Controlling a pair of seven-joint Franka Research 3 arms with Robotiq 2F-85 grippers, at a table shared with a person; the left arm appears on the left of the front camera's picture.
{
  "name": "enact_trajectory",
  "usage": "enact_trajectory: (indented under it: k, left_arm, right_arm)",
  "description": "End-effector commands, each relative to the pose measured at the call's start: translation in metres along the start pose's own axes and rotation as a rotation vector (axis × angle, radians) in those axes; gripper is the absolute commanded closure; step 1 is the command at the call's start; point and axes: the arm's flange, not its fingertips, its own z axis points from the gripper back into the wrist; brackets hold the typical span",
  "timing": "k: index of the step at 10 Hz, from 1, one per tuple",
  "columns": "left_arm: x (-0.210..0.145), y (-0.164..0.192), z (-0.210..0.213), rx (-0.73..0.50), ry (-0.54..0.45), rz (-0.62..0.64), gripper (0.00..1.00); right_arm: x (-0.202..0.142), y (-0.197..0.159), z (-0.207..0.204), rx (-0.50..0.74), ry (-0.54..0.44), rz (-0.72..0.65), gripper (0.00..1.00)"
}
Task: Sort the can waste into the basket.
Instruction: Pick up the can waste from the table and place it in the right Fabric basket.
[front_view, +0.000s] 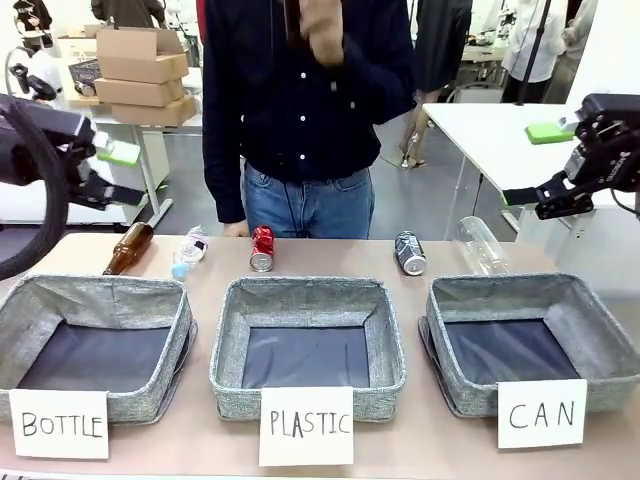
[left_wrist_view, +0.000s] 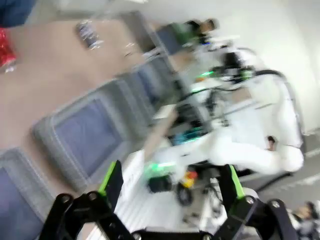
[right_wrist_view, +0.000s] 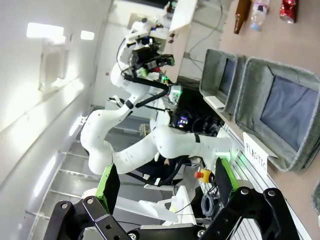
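Tan tabletop (front_view: 330, 257) is shared with a person (front_view: 300, 120), who is seen at its far side, and three grey baskets are lined up along its near edge. Every place below is given against the PLASTIC basket (front_view: 228, 345), the middle one, which is marked by a white card. The CAN basket (front_view: 592, 325) is set just to its right, with a handwritten card (front_view: 541, 413) on the near wall and a bare dark lining inside. The BOTTLE basket (front_view: 60, 293) is set just to its left. The red can (front_view: 262, 248) is found on the table just beyond the PLASTIC basket's far wall, toward the left end of that wall. The dark can (front_view: 409, 253) is found just beyond the far right corner. Both cans are outside every basket and apart from each other. Beyond and to the left of the PLASTIC basket, a brown bottle (front_view: 128, 248) and a crushed clear bottle (front_view: 190, 248) are laid on the table. Beyond and farther right, past the dark can, another clear bottle (front_view: 482, 245) is laid. The left gripper (left_wrist_view: 171, 172) is held raised, well to the left of the PLASTIC basket. Its green-padded fingers are spread wide and nothing is held between them, though its wrist view is blurred. The right gripper (right_wrist_view: 165, 170) is held raised, well to the right of that basket. It is likewise released, with nothing held between its fingers. Both grippers are kept well apart from the cans.
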Motion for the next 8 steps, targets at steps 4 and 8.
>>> enact_trajectory:
  k: [4,8]
  left_arm:
    - [0.040,0.008,-0.024,0.360,0.170,-0.047,0.00]
    - [0.022,0.024,-0.014,0.410,0.242,-0.027,0.00]
  right_arm:
    - [0.005,0.002,-0.002,0.021,-0.005,0.030,0.00]
    - [0.005,0.002,-0.002,0.021,-0.005,0.030,0.00]
